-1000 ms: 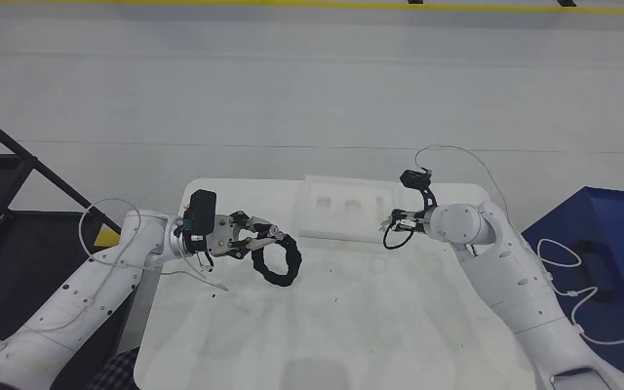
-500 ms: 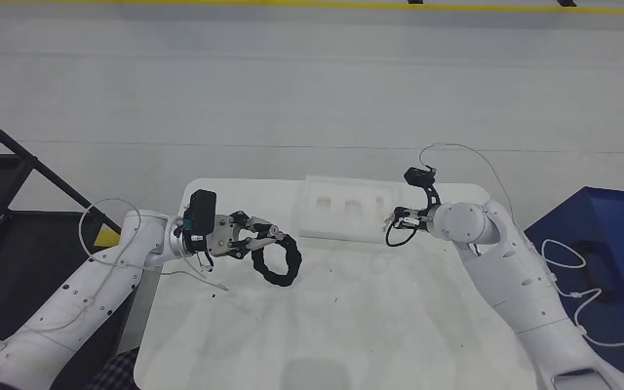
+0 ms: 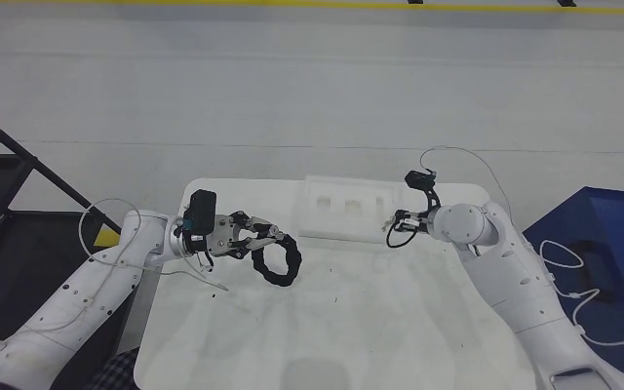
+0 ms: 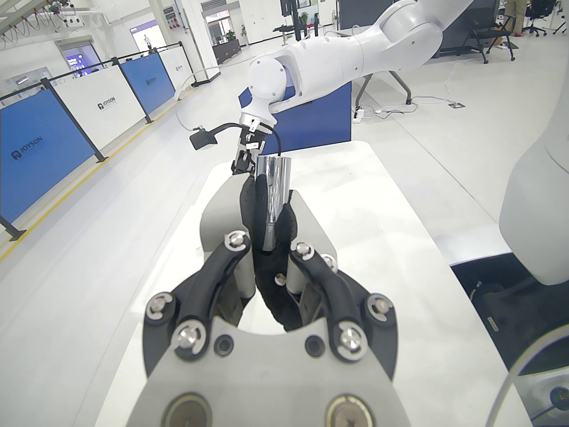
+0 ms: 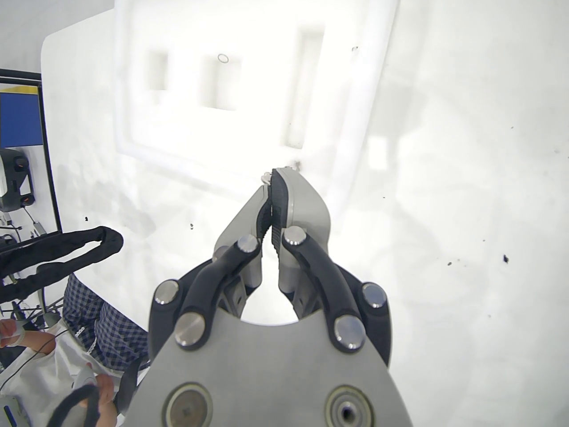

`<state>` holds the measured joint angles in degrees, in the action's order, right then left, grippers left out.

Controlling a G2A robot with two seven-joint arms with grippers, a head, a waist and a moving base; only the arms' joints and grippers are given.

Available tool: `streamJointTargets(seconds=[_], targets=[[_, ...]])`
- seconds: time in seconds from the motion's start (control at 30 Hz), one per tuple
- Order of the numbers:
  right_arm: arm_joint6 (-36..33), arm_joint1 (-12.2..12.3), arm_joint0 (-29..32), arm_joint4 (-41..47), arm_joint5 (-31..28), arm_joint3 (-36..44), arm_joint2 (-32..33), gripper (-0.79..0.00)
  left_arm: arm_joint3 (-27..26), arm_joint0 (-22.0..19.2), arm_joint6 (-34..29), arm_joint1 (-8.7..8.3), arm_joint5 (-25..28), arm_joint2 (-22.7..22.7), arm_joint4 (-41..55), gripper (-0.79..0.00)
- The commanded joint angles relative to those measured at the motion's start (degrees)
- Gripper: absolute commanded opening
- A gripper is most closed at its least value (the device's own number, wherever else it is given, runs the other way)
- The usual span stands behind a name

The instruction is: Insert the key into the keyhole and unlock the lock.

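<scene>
A black cable lock hangs in a loop over the left half of the white table. My left gripper is shut on it. In the left wrist view the lock's silver cylinder sticks out beyond the left gripper, end on toward the other arm. My right gripper is at the right end of the foam tray, fingers pressed together. A small metal sliver, the key, peeks out at the tips of the right gripper. The lock's loop lies far off to one side.
The white foam tray at the table's back edge has several shallow slots, one with a small ring in it. Open table surface lies between the two arms. A person's sleeve and hand are beside the table.
The right gripper has drawn slightly to the right, away from the foam tray's end. The left arm and the lock have stayed put.
</scene>
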<state>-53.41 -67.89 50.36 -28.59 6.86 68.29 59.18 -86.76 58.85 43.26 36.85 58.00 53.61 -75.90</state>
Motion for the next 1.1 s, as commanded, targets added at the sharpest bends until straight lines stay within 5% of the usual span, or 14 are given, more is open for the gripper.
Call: streamJointTargets(seconds=[0.0,1.07], targets=[[0.1,-0.1,-0.1,0.2,0.0,-0.4,-0.1,-0.785,0.0,0.0,0.0,0.00,0.0,0.0,0.0,-0.785],[1.8,-1.1,-0.7,0.4,0.5,-3.3,-1.7,-0.785,0.0,0.0,0.0,0.00,0.0,0.0,0.0,-0.785]])
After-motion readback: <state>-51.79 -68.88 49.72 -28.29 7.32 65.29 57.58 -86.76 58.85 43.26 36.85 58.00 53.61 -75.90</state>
